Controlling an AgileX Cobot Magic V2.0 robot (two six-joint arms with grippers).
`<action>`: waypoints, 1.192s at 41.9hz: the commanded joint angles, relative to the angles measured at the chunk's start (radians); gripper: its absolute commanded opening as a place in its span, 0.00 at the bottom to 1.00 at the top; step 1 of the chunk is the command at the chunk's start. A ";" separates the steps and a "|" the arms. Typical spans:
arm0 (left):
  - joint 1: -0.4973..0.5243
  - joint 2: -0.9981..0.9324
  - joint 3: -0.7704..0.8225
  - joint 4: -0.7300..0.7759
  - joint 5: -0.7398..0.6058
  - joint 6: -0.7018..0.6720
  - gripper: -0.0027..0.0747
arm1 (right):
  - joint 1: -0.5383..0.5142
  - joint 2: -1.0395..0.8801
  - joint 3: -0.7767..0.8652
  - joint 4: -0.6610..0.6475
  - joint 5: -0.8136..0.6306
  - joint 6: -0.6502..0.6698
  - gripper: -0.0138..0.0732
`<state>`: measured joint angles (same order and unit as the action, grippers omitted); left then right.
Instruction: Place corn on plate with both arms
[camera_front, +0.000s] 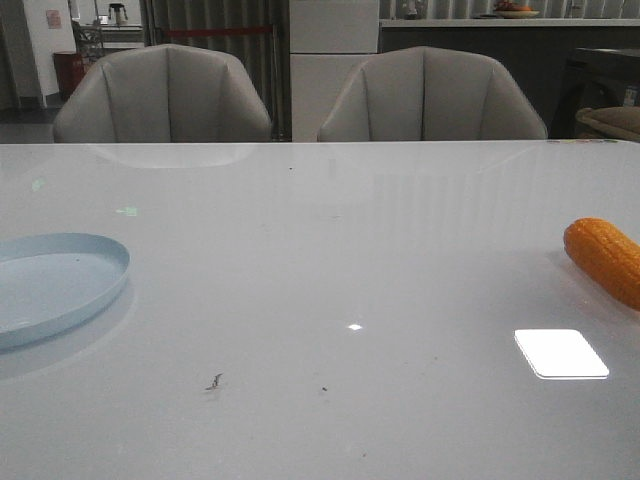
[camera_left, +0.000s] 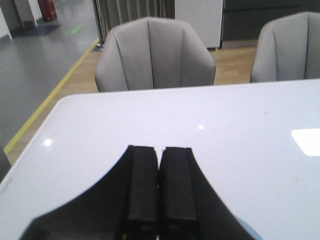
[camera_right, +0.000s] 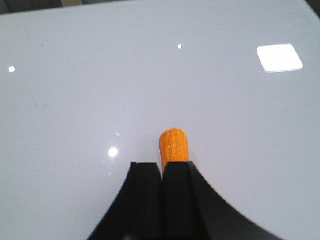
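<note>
The orange corn (camera_front: 607, 257) lies on the white table at the right edge of the front view, partly cut off. The pale-blue plate (camera_front: 60, 282) sits at the left edge. Neither arm shows in the front view. In the right wrist view my right gripper (camera_right: 161, 166) is shut and empty, above the table, and the corn's end (camera_right: 173, 145) sticks out from behind its fingers. In the left wrist view my left gripper (camera_left: 160, 150) is shut and empty over the table, with a sliver of the plate (camera_left: 252, 234) beside it.
Two grey chairs (camera_front: 165, 95) (camera_front: 430, 97) stand behind the table's far edge. A bright light reflection (camera_front: 560, 353) lies on the table near the corn. Small dark specks (camera_front: 214, 382) mark the front middle.
</note>
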<state>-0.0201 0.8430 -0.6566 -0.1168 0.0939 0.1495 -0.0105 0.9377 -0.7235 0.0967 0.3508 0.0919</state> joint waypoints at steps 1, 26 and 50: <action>0.000 0.016 -0.035 -0.001 -0.020 -0.009 0.15 | 0.000 0.008 -0.032 -0.003 -0.047 -0.025 0.24; 0.000 0.187 -0.037 -0.031 0.060 -0.010 0.63 | 0.000 0.014 -0.032 -0.004 -0.048 -0.114 0.64; 0.142 0.674 -0.394 -0.005 0.457 -0.030 0.63 | 0.000 0.014 -0.032 -0.003 -0.048 -0.113 0.64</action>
<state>0.1168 1.4786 -0.9630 -0.1254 0.5130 0.1232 -0.0105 0.9610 -0.7235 0.0967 0.3705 -0.0130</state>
